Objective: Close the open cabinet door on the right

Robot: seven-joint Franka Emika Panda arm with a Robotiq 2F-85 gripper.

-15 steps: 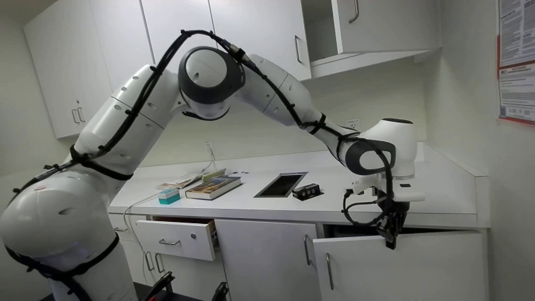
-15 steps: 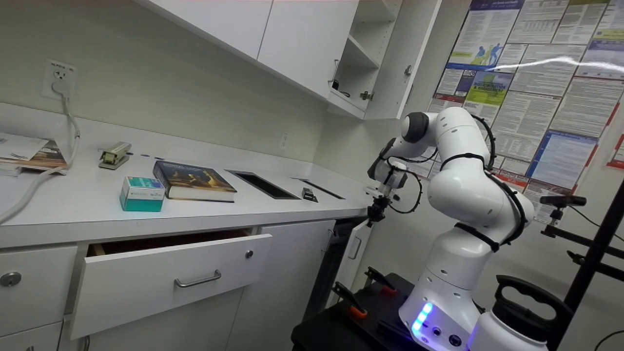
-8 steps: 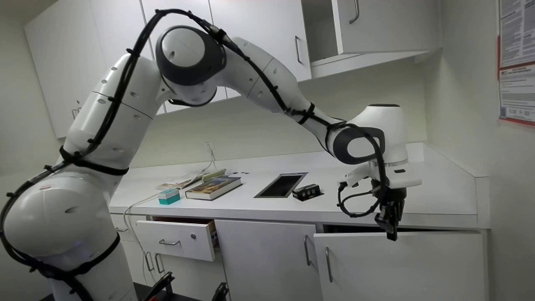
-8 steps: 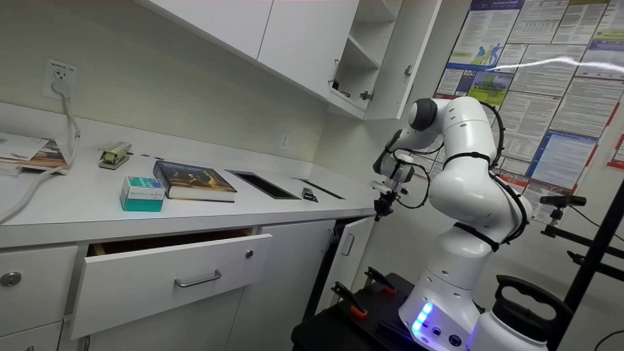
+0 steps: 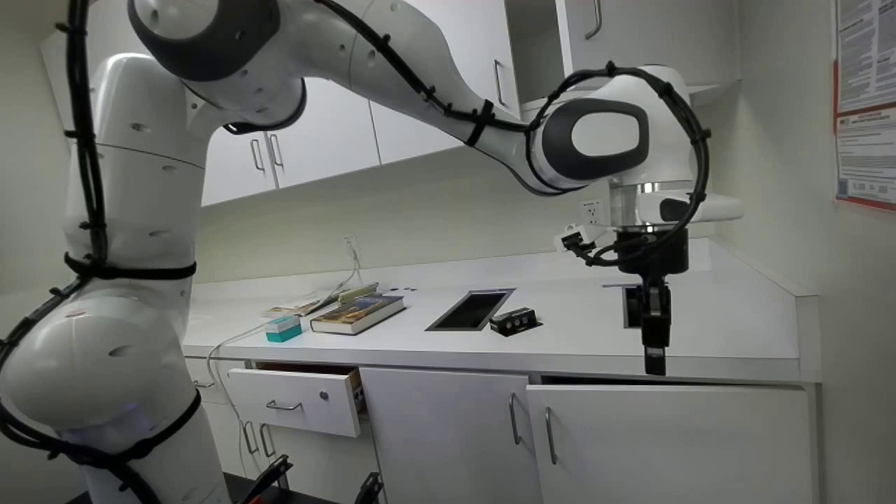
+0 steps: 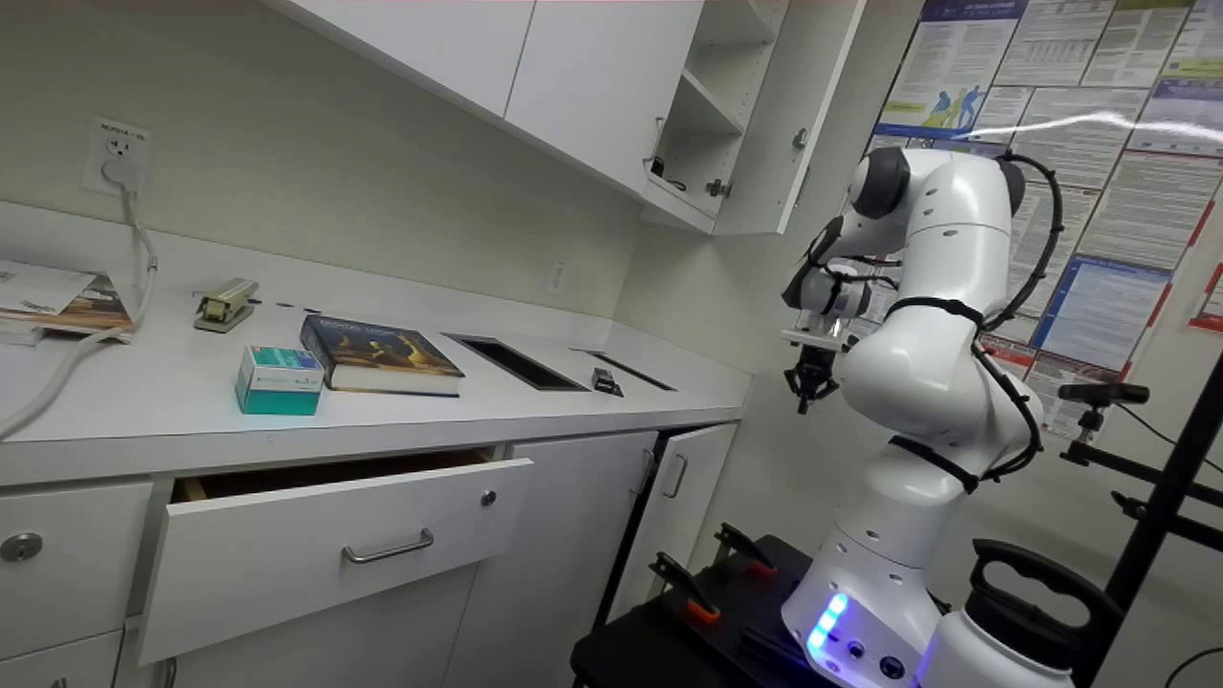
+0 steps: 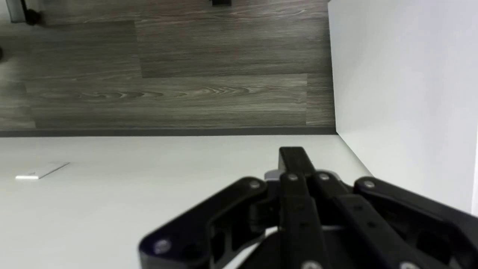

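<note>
while cabinet door point(image 5: 672, 448) stands ajar, posters point(image 6: 1118, 210) illegible

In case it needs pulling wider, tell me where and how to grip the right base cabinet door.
Probably best at the middle of its handle, coming from the front: it is a slim, nearly upright bar standing off the door. The hand points down, shut, so level and open it first, then close the jaws sideways across the bar.

White counter point(image 6: 516, 406) bears papers point(image 6: 48, 291), stapler point(image 6: 225, 306), box point(image 6: 279, 380), book point(image 6: 392, 358), apparently a black block point(image 5: 514, 320).
</note>
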